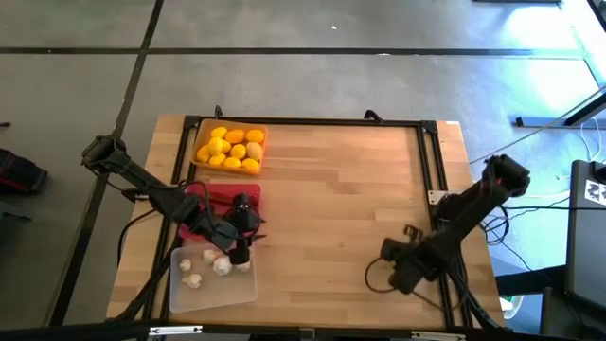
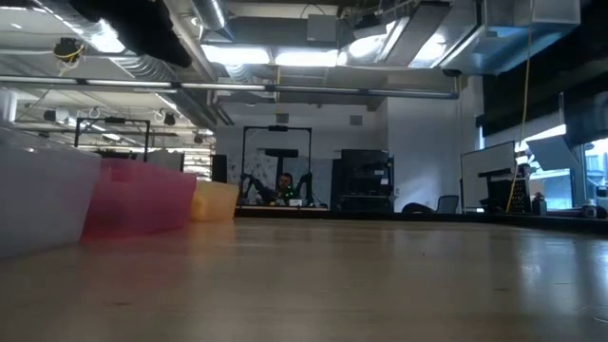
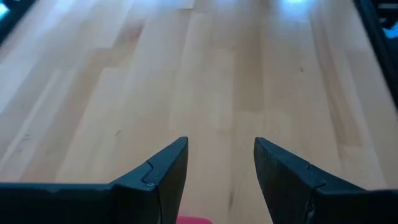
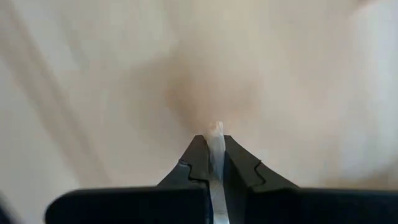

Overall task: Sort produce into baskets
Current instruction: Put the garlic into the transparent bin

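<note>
The left hand (image 3: 221, 168) hangs over the left side of the pale wooden counter (image 1: 341, 208), above the place where the red-pink shallow plastic tray (image 1: 216, 194) meets the clear whitish shallow plastic tray (image 1: 204, 296). Its two dark fingers stand partly apart with bare wood showing between them, and nothing is held; a sliver of red shows just under them in its wrist view. Small white garlic bulbs (image 1: 220, 266) lie in the clear tray directly below and beside this hand, some hidden by it. A dark red item (image 1: 220, 198) lies in the red-pink tray just behind the hand, too small to make out its shape. Farther from the hand, past the red-pink tray, the translucent orange shallow plastic tray (image 1: 202, 133) is filled with yellow-orange lemon-like fruits (image 1: 232, 149).

The right hand (image 4: 212, 155) sits low over the counter's near right part, well apart from the three trays. Its fingers are closed together, with only a thin whitish sliver (image 4: 215, 146) pinched between the tips; what that sliver is cannot be told.

In the low view the three trays stand in a row at the counter's edge, and a person (image 2: 283, 183) shows far off in the room.
</note>
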`<action>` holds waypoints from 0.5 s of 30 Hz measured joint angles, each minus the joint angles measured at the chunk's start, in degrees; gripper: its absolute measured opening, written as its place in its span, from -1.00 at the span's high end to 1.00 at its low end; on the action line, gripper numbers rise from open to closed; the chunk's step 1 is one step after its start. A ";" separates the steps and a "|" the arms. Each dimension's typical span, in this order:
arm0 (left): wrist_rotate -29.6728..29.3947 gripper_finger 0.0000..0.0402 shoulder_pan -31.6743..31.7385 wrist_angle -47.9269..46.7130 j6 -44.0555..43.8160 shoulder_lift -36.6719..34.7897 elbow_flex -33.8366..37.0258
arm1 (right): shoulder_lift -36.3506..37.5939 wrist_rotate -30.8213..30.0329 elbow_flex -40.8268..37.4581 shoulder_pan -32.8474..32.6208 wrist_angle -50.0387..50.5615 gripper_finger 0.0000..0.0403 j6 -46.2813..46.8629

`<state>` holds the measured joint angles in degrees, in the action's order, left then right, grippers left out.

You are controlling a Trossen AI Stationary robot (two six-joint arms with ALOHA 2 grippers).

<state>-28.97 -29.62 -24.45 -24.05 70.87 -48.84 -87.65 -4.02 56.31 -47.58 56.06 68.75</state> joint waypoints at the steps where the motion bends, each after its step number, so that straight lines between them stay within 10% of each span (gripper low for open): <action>1: -0.63 0.10 0.28 0.01 0.01 0.00 0.00 | 1.38 -2.91 0.00 0.80 1.06 0.93 -0.88; 15: 0.82 0.10 4.41 10.10 1.86 0.00 2.63 | 12.54 -32.42 0.07 11.11 -11.85 0.93 -29.00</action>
<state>-28.15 -25.21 -14.35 -22.20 70.87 -46.21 -75.11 -36.44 56.38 -36.47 44.22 39.74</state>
